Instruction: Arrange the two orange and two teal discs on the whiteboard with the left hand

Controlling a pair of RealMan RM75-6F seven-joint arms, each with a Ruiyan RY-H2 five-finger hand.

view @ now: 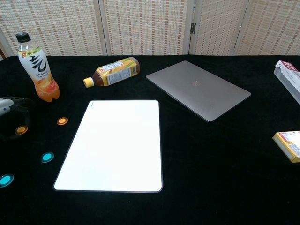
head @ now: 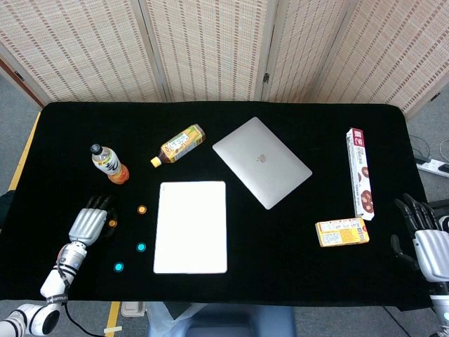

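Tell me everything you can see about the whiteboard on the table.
The whiteboard is a plain white rectangle with rounded corners and a thin darker edge, lying flat on the black table near its front. Its surface looks smooth, blank and unmarked, and nothing lies on it. Its long sides run front to back. The nearer orange disc and nearer teal disc lie just off its left edge, not touching it. No hand touches it.
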